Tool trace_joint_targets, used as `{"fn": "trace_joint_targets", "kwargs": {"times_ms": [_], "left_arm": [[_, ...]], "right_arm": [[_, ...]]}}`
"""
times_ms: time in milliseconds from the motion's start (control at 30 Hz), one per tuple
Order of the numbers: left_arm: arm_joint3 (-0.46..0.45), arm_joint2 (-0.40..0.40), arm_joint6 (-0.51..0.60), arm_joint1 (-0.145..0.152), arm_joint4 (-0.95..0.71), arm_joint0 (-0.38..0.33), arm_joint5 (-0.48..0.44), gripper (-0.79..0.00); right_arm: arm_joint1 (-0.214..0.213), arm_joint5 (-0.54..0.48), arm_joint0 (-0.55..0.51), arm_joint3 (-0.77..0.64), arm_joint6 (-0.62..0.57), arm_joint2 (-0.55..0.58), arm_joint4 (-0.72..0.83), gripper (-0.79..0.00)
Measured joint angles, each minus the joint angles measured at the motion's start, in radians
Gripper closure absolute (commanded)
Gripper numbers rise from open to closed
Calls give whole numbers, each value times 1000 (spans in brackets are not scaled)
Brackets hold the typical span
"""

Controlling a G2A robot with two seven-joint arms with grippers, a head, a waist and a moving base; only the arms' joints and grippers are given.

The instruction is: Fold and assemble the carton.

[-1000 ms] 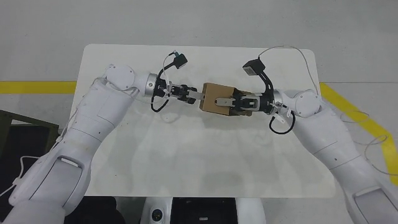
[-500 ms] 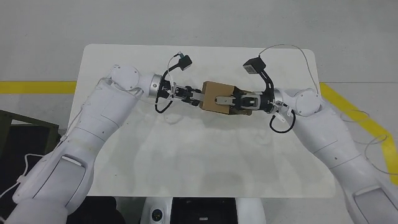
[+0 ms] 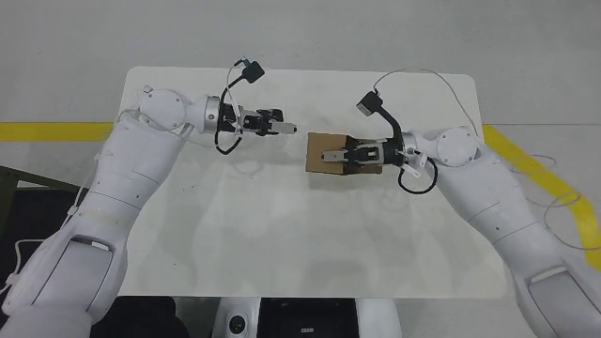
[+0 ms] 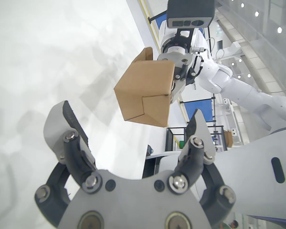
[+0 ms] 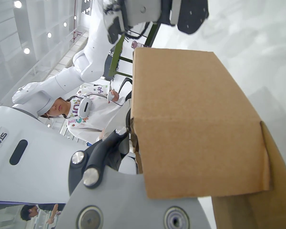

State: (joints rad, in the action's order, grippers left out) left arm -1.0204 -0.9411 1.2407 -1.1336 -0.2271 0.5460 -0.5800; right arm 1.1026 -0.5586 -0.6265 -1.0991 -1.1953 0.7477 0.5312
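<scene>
A white desk [image 3: 282,235] stands on a pale grey floor with a yellow line running past it at 3 and 9 o'clock. The carton [image 3: 319,143], a small brown cardboard box, hangs clear of the desk just off its centre toward 2 o'clock. The left wrist view shows the end facing it folded shut. A loose flap stands out at the opposite end, beside the right arm.

The right end effector [image 3: 340,155] comes in from 3 o'clock and is clamped on that end, one finger lying along the carton's upper face. The left end effector [image 3: 291,129] sits at the carton's 10 o'clock, apart from it, its fingers spread wide with nothing between them.

The carton looks light and should shift with little force. Its panels are probably stiff across the flat but will give at the creases, and the flaps will likely spring back if released early. The safest hold is probably near a folded corner or across a closed face, since a hard pinch mid-panel could dent the board.
</scene>
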Motion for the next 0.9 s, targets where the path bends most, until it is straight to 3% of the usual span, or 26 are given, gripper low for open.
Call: {"fn": "trace_joint_targets", "kwargs": {"times_ms": [233,533,667,767,800,833,867,900], "left_arm": [[-94,-69,-69,34,103,62,-65,-785],[-192,-147,-89,73,194,136,-53,-785],[-221,-182,-79,89,208,166,-48,-785],[-239,-207,-74,101,214,186,-47,-785],[-244,-214,-73,104,217,192,-46,-785],[-250,-220,-72,107,221,197,-46,-785],[-258,-227,-71,110,225,204,-45,-785],[-264,-231,-71,113,228,209,-45,-785]], "right_arm": [[54,46,51,80,1,-74,17,0],[132,77,85,159,66,-165,-8,0],[164,86,93,194,105,-194,-33,-132],[182,87,97,218,115,-206,-41,-385],[187,86,98,225,116,-208,-44,-585],[191,84,100,231,117,-210,-47,-699],[195,82,102,239,114,-211,-52,-785],[197,80,104,244,110,-211,-57,-785]]}}
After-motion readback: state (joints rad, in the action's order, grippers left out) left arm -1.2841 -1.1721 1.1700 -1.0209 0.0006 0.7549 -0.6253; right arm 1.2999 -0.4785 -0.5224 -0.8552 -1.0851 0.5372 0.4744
